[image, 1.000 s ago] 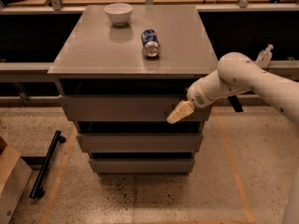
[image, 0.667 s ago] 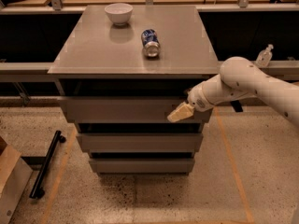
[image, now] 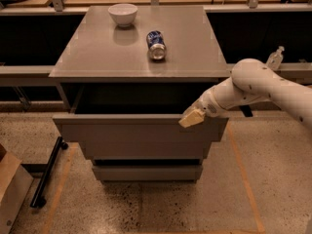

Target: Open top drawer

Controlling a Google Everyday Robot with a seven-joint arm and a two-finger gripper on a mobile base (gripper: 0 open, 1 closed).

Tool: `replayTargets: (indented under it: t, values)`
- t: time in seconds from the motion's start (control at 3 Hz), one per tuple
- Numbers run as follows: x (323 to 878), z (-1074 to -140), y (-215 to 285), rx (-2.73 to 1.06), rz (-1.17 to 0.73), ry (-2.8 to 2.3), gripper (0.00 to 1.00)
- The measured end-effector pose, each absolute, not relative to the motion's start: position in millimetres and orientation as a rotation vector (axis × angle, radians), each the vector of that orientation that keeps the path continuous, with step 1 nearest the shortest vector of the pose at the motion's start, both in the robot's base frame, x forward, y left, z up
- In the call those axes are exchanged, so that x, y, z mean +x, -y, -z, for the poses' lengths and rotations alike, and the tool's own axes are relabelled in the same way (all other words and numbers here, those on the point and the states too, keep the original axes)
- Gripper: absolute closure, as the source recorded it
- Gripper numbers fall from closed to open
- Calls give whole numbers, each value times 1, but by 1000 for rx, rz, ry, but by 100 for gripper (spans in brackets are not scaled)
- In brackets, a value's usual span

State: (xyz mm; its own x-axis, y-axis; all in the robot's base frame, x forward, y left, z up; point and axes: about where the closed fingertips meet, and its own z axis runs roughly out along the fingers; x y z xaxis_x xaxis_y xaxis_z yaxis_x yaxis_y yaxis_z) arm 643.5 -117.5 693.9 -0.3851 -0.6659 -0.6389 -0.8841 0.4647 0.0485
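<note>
Top drawer: the top drawer (image: 141, 138) stands drawn well out from under the cabinet top (image: 97, 57); a dark open cavity shows behind its flat grey front; it overhangs the two lower drawers (image: 146, 172), which look shut
Gripper: the gripper (image: 191, 117) sits at the upper edge of the drawer front, toward its right end, tip on or just over the lip
Grip state: cannot tell whether it is clenched on the lip or released; contact looks likely, not certain
Arm: the white arm (image: 253, 84) comes in from the right, angled down and to the left
Key relation: the drawer front's long axis runs left to right across the view; its lip lies right at the gripper; travel axis is toward the camera, square to that front
Progress: judged mostly done, opening looks near full
Next move, judged: any further pull should stay straight along the travel axis; a hold off-centre to the right could skew the drawer
On top: white bowl (image: 122, 13) at the rear, can (image: 156, 45) lying on its side nearer the centre, the two apart
</note>
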Motion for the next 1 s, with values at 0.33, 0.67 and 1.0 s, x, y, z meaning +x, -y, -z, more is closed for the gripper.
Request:
replayTargets:
  t: [0.33,0.67,1.0]
  values:
    - [643,-693,116,-1288,-528,-2170,83]
    - [643,-691,108,-1316,-534,-2186,52]
    - [642,-691,108,-1316,-534,-2186,28]
